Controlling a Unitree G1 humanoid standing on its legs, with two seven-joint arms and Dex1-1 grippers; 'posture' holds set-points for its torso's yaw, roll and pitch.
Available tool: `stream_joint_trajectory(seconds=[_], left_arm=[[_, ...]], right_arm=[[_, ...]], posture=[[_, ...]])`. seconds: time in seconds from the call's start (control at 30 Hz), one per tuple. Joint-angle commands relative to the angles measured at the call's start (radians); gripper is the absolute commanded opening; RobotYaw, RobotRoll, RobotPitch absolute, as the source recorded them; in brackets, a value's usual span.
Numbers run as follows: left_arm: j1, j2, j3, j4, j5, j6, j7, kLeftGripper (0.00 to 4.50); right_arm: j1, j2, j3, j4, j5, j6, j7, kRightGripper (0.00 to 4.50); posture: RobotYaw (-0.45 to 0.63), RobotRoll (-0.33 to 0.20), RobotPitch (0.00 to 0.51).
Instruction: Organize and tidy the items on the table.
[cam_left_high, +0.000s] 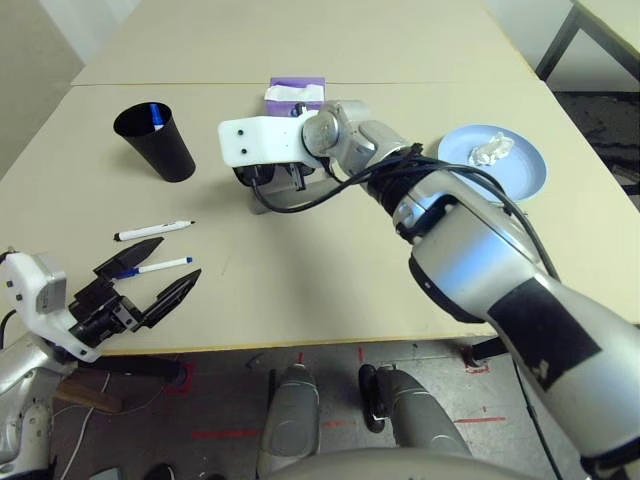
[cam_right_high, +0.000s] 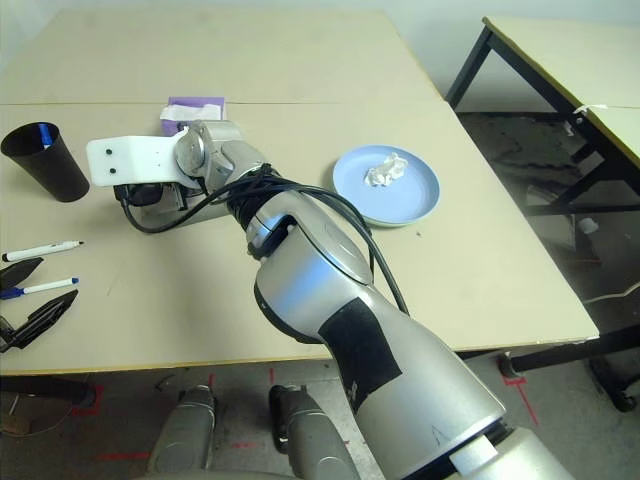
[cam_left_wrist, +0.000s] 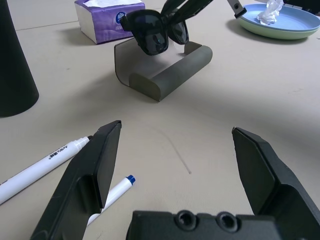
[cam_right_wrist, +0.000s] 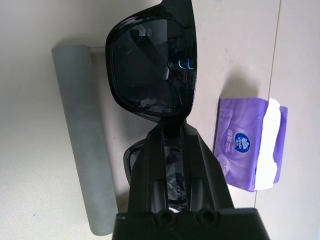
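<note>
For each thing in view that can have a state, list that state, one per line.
Sunglasses: folded, held above the glasses case.
Glasses case: open, nothing in it.
Right pincer: shut on the sunglasses.
Left pincer: open, holding nothing.
Black cup: upright, something blue inside.
Blue plate: crumpled tissue on it.
Two pens: lying on the table.
Tissue box: a tissue sticking out.
</note>
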Motion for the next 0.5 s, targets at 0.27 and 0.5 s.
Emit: stream_joint_trajectory(seconds=[0.27, 0.5], left_arm=[[0.002, 0.004, 0.021, -0.019, -0.006, 0.021, 0.001, 4.5], [0.004, 0.0, 0.018, -0.038, -0.007, 0.031, 0.005, 4.5]], right_arm=[[0.07, 0.043, -0.001, 0.016, -0.04, 0.019, 0.029, 0.16], [0.09, 0.05, -0.006, 0.02, -0.048, 0.032, -0.019, 0.15]], posture=[[0.24, 0.0, 0.22], [0.25, 0.0, 0.225]])
